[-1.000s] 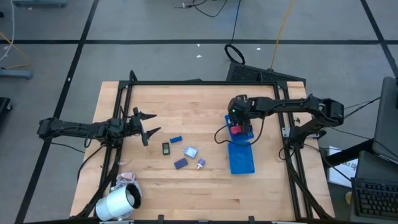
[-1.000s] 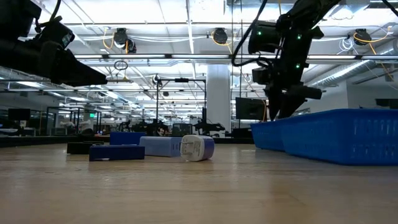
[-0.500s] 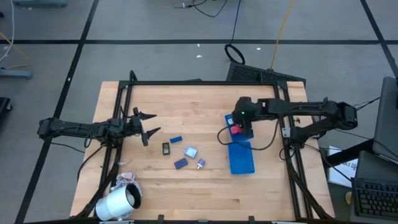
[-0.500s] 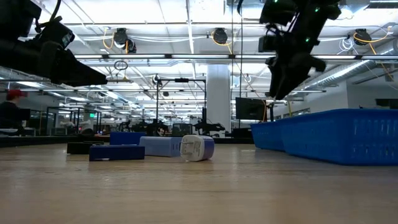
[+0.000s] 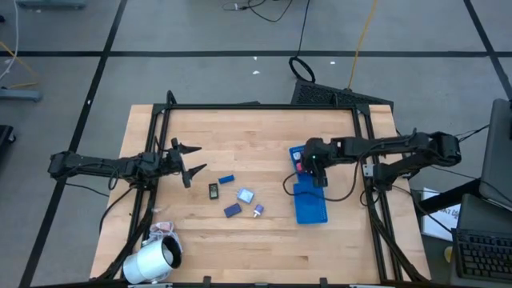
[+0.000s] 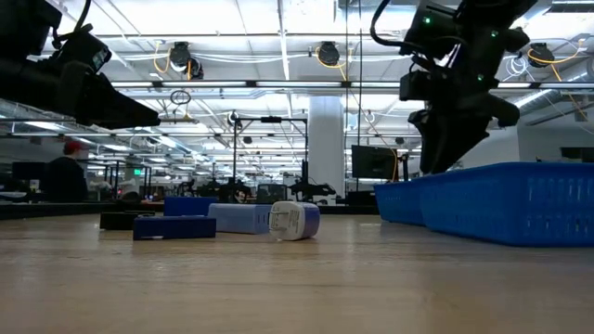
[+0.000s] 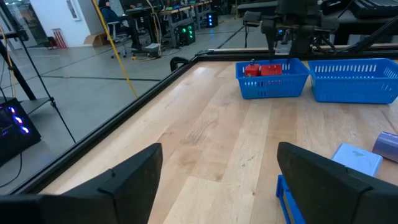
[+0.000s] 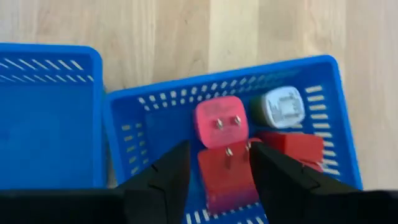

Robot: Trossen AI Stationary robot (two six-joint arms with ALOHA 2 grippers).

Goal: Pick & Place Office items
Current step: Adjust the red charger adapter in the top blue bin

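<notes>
Several tiny office items lie flat on the wood mid-table: a dark blue block point(image 5: 226, 179), a black one point(image 5: 214, 190), a light blue one point(image 5: 246, 195), another dark blue one point(image 5: 233, 210) and a white piece point(image 5: 258, 211). Red pieces point(image 8: 217, 121) and a white piece point(image 8: 281, 107) lie in the far compartment of the blue tray point(image 5: 312, 206). My right gripper point(image 8: 219, 180) is partly open and closing over a red piece in that compartment. My left gripper point(image 5: 188, 160) waits open near the table's left side.
A big white roll point(image 5: 152, 260) lies at the near left corner. The black frame rails point(image 5: 256, 106) border the table. The tray's near compartment point(image 8: 50, 118) has nothing in it. Bare wood lies between the loose pieces and the tray. People show in the room beyond.
My right gripper has shifted a little toward the table's near edge, and now hangs over the tray's far compartment. The left arm and the loose pieces have kept still.
</notes>
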